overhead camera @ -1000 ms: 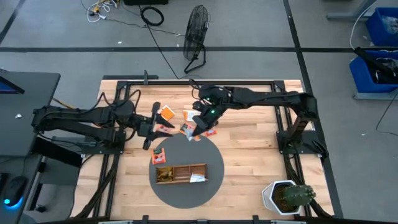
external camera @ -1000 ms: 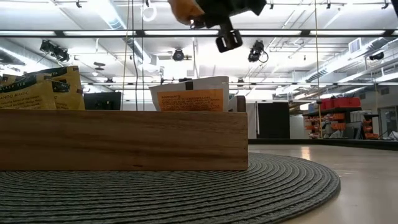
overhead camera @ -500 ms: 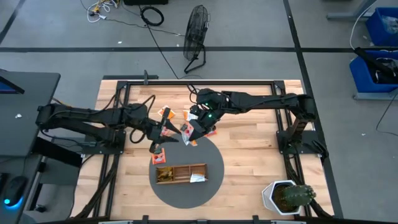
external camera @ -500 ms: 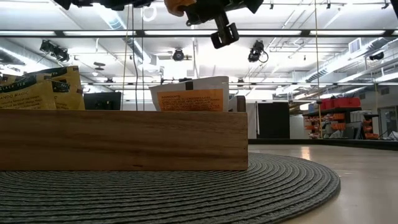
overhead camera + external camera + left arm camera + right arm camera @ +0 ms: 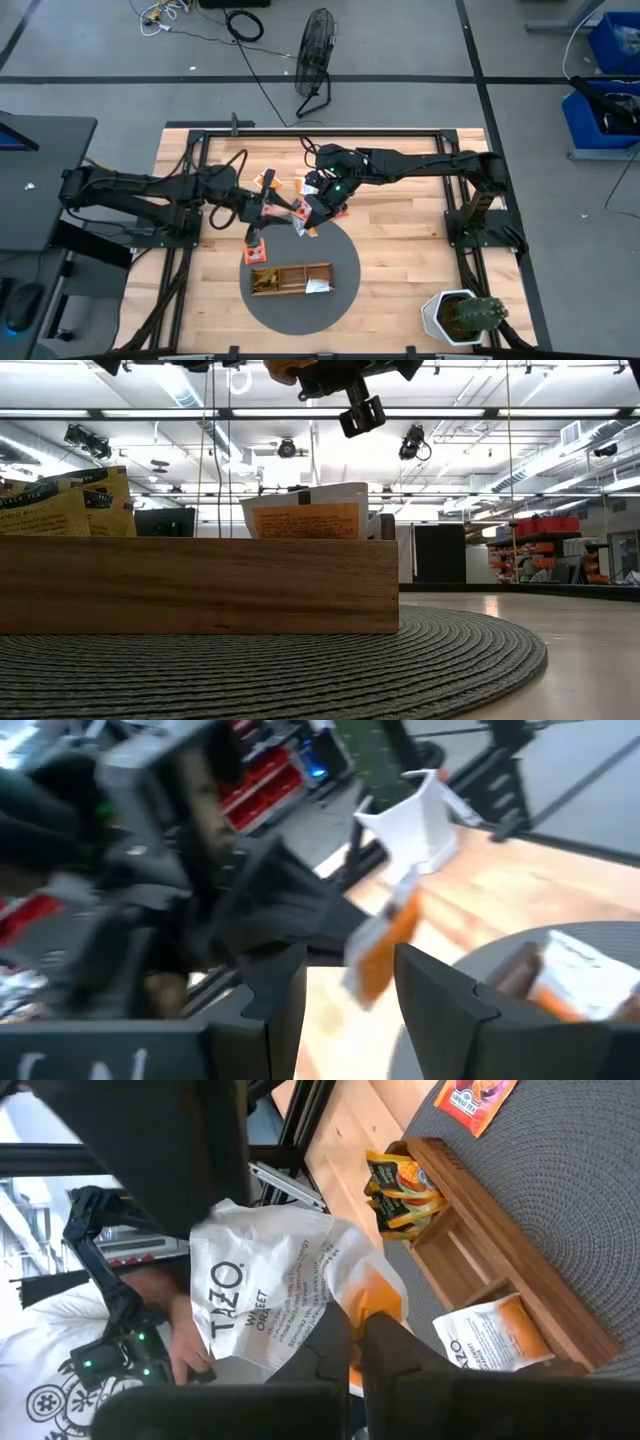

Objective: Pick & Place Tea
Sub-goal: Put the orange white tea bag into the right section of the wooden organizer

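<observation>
A white-and-orange tea sachet [image 5: 290, 1305] is pinched between the closed fingers of the right gripper [image 5: 308, 212], above the grey mat [image 5: 340, 240]. The left gripper [image 5: 345, 985] is spread open, empty, close by. A collision or a snagged sachet is risked between them.

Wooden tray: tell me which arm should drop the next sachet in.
Right, probably. The right gripper already pinches a white-and-orange sachet above the mat's edge, near the wooden tray. The left gripper is open, holding nothing visible.
</observation>
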You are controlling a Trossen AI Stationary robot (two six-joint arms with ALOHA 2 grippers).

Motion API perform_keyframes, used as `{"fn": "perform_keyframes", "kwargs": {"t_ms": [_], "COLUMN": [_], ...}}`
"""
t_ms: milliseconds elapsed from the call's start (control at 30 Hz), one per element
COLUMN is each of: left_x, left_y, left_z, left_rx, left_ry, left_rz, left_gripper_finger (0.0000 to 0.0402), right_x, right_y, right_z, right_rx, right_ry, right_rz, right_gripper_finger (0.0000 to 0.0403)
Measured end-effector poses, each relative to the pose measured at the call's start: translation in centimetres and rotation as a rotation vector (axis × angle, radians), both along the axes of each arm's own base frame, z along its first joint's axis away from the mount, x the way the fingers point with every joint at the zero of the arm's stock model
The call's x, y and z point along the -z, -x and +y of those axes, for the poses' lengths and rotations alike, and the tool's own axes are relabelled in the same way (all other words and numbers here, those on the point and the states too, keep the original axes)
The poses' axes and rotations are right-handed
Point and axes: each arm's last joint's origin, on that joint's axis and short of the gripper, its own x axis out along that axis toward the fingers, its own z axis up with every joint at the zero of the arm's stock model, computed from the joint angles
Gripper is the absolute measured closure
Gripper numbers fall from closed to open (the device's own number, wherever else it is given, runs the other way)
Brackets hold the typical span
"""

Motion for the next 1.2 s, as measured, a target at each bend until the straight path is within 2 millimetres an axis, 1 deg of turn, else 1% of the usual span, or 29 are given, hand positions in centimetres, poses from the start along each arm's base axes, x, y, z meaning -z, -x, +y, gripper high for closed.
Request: {"fn": "perform_keyframes", "kwargs": {"t_ms": [300, 433, 567, 833, 900, 1000, 1200], "left_x": [0.93, 0.73, 0.68, 0.7, 0.71, 0.73, 0.76], "left_y": [-0.65, -0.64, -0.65, -0.65, -0.65, -0.64, -0.53], "left_z": [-0.06, -0.06, -0.06, -0.06, -0.07, -0.06, 0.02], "left_rx": [0.018, 0.018, 0.018, 0.019, 0.017, 0.011, -0.041], "left_ry": [0.008, 0.008, 0.008, 0.01, 0.024, 0.057, 0.182], "left_rz": [0.051, 0.035, 0.029, 0.031, 0.036, 0.046, 0.086], "left_gripper_finger": [0.0243, 0.0253, 0.0288, 0.0388, 0.0395, 0.0396, 0.0398], "right_x": [-0.01, -0.02, -0.02, -0.02, -0.02, -0.02, -0.15], "right_y": [0.01, 0.01, 0.01, 0.01, 0.01, -0.01, -0.09], "right_z": [-0.01, -0.01, -0.01, -0.02, -0.08, -0.14, -0.44], "right_rx": [-0.001, -0.002, -0.005, -0.006, -0.003, 0.013, 0.011], "right_ry": [0.002, 0.004, 0.007, 0.011, 0.015, 0.038, 0.041], "right_rz": [-0.003, -0.004, -0.007, -0.01, -0.012, -0.017, -0.042], "right_gripper_finger": [0.0403, 0.0403, 0.0403, 0.0403, 0.0402, 0.0384, 0.0309]}}
